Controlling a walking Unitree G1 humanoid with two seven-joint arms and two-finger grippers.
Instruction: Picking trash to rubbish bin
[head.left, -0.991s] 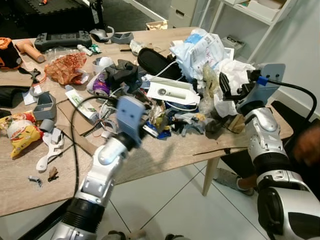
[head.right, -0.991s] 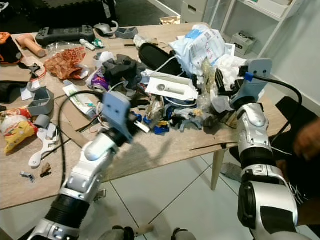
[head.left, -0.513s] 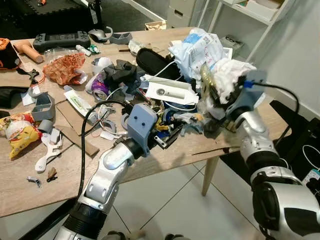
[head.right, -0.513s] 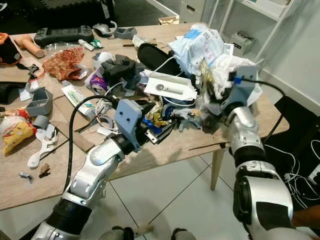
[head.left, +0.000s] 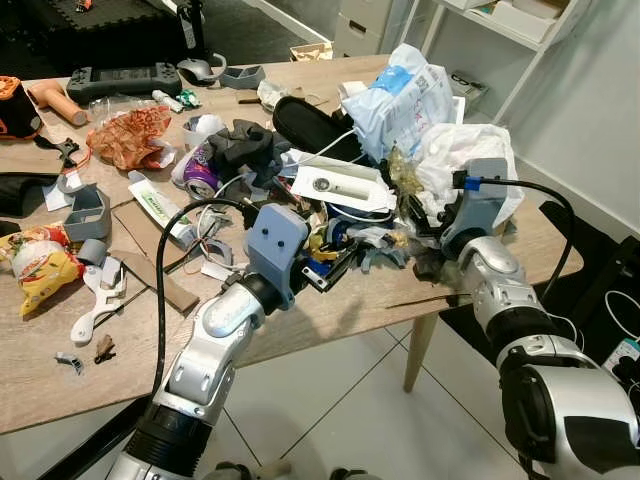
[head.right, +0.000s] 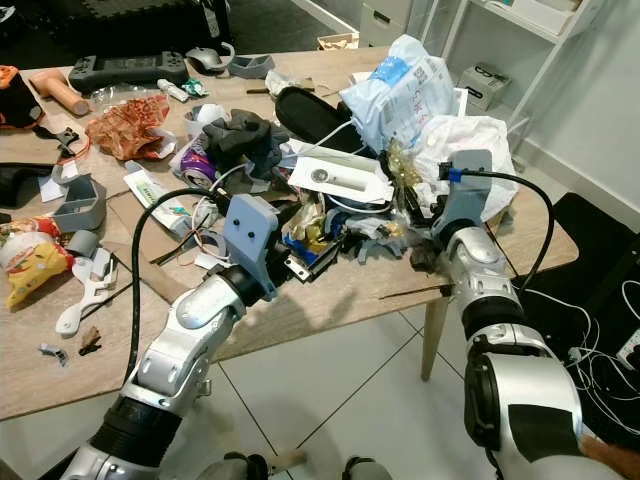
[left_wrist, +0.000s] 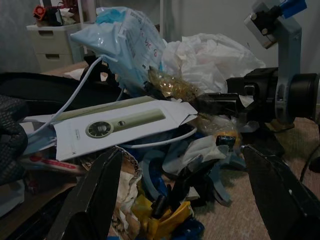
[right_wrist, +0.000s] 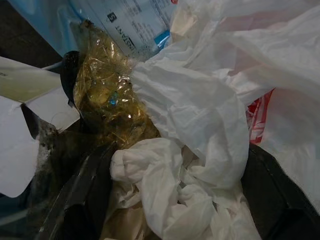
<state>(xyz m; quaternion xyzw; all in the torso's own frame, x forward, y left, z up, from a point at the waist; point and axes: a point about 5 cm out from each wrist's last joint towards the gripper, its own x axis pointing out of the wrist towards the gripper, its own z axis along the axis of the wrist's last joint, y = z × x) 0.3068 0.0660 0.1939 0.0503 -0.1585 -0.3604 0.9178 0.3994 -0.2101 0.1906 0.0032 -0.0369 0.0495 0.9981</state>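
Note:
A heap of trash covers the right half of the wooden table (head.left: 330, 320): a white plastic bag (head.left: 460, 155), a blue-and-white bag (head.left: 405, 95), a flat white box (head.left: 335, 185), and blue and yellow scraps (head.left: 330, 245). My left gripper (head.left: 335, 268) is open, low at the heap's near side, its fingers (left_wrist: 95, 200) spread before the scraps. My right gripper (head.left: 418, 215) is open and pushed into the heap from the right. Its fingers (right_wrist: 80, 195) straddle crumpled white plastic (right_wrist: 185, 165) beside a yellowish wrapper (right_wrist: 107, 107).
A black slipper (head.left: 310, 120), dark cloth (head.left: 245, 140), an orange wrapper (head.left: 130, 130), a yellow snack packet (head.left: 45, 270), grey parts (head.left: 90, 210) and a controller (head.left: 125, 78) lie over the table. Its front edge is close to both arms. White shelves (head.left: 500, 40) stand at the far right.
My left gripper has stayed at the heap's near side. The right gripper has dropped lower and leftward against the white bag. A person's hand at the right edge is gone.

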